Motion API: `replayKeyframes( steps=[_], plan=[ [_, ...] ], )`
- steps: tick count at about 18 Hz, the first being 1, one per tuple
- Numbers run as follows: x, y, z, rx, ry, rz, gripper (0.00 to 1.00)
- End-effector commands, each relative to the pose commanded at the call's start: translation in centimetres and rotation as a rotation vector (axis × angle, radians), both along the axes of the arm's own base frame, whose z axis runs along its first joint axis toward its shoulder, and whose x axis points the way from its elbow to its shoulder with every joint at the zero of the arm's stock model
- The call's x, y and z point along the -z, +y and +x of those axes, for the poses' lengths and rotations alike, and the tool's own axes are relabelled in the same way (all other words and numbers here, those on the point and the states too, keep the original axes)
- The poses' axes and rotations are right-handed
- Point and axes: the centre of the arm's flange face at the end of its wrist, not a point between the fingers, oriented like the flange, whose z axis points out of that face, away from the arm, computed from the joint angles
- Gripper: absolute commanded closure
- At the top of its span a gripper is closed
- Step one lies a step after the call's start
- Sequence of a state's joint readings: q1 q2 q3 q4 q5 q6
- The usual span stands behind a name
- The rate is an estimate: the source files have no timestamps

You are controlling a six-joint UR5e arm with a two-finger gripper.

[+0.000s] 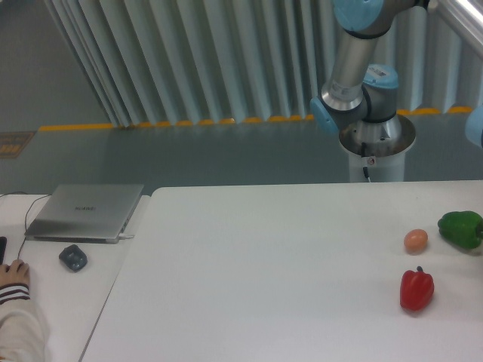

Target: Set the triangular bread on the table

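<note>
Pale vertical slats and a grey floor with a yellow-striped line fill the background behind the table [249, 279], whose white top spans most of the view. At far left, on the adjoining desk [53, 302], sit a closed grey laptop [84, 211], a small dark object [73, 258] and a person's hand [13, 273]. Behind the table's far edge stands the arm [361, 83]; its gripper lies outside the frame, as does the triangular bread. Toward the right rest an orange-pink ball [415, 240], a red pepper [416, 289] and a green pepper [461, 228].
</note>
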State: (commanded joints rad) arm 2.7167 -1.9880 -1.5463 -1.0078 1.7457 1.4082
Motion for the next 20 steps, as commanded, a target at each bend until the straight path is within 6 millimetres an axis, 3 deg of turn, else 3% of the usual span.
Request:
replayKeyframes(
  steps=[4,7,9,13,17,20],
  plan=[
    [0.1,0.0,0.1,-0.003,-0.002,-0.002,0.46],
    [0.0,0.0,0.2,-0.003,-0.011,-0.006,0.59],
    [0.0,0.0,0.3,-0.025,-0.014,-0.003,0.84],
    [-1.2,-0.1,0.8,-0.038,-0.046,0.017,0.85],
    [-4.9,-0.8,0.9,-0.049,-0.136,0.169,0.84],
    [-5.7,-0.8,1.1,-0.052,-0.167,0.179,0.84]
  ],
)
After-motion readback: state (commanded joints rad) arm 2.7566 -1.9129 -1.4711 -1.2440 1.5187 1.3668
